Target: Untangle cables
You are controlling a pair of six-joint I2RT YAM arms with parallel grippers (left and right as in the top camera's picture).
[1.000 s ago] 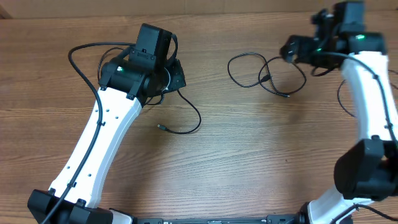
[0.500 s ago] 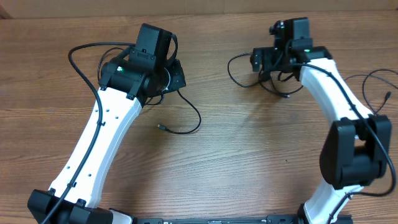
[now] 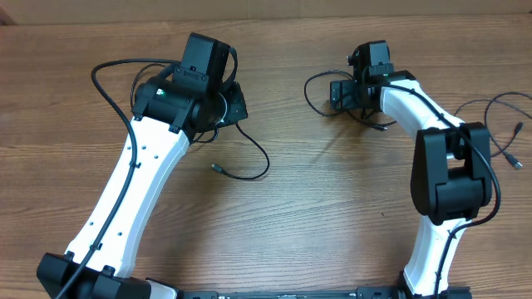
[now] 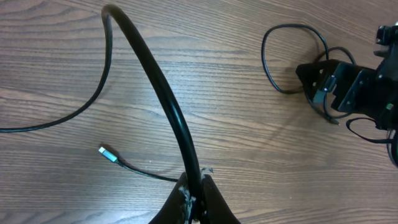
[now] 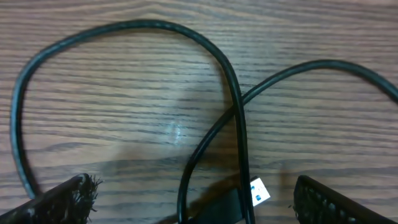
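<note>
Three cables show. The left gripper [image 4: 194,194] clamps the first cable [image 4: 158,87]. The right gripper [image 5: 196,198], fingers spread wide, hangs over the looped second cable [image 5: 124,26]. The third cable [image 3: 519,128] lies to its right.

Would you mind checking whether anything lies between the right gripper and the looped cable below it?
Nothing visible does: the right gripper hangs open directly over the looped cable, with only the wooden table showing around the crossing.

Counter [image 3: 332,224] was your basic brown wood-grain top, darker streaks running side to side, kinda matte, with a faint pale glare patch [image 5: 177,130] showing up in the right wrist view. A lighter tan strip [image 3: 274,8] ran along past its far edge.
</note>
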